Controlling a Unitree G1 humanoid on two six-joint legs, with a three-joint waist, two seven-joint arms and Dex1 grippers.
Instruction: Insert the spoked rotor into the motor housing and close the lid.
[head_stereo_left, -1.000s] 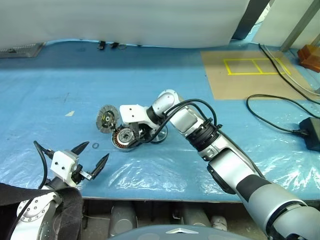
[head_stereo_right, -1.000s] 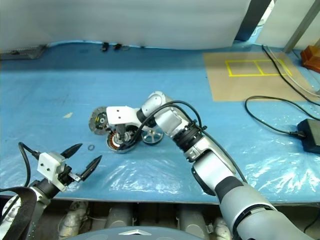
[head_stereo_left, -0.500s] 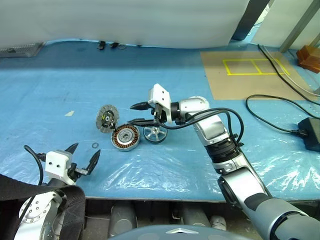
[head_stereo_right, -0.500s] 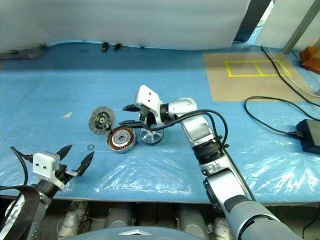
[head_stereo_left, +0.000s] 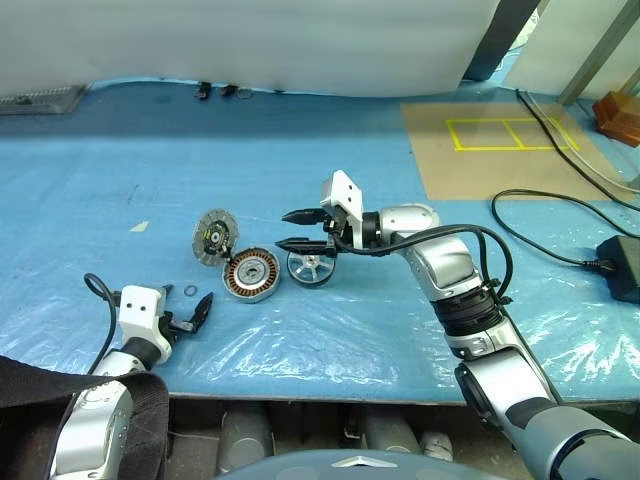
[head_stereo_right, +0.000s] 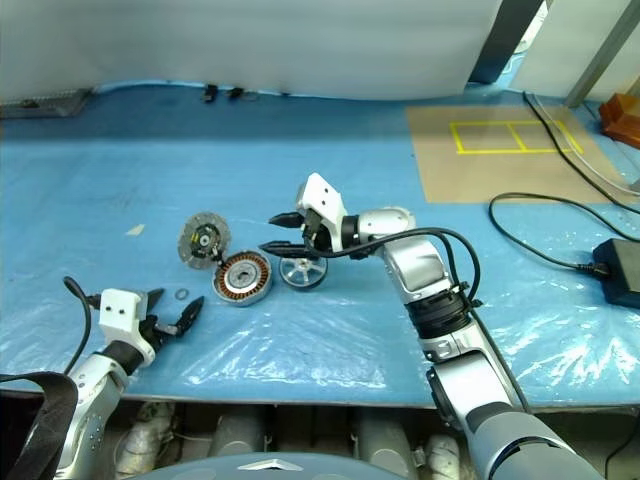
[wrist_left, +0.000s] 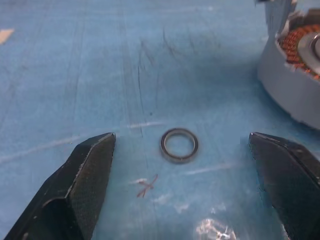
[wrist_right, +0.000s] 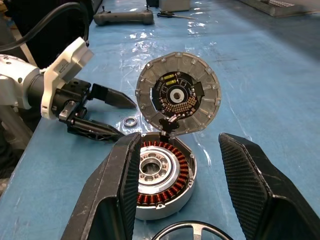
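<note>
Where blue plastic sheet (head_stereo_left: 330, 340) covers table, both pincers open, empty, cardboard (head_stereo_left: 500, 150) w/ yellow tape beyond.

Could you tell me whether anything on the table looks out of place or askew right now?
Yes: the lid stands tilted on edge against the motor housing rather than lying flat, joined to it by a short wire. A small loose ring lies on the blue sheet between the open left gripper's fingers, apart from the other parts.

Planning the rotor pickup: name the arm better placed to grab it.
Right. The right gripper hangs open just above the spoked rotor. The left gripper sits low by a small ring, left of the motor housing.
</note>
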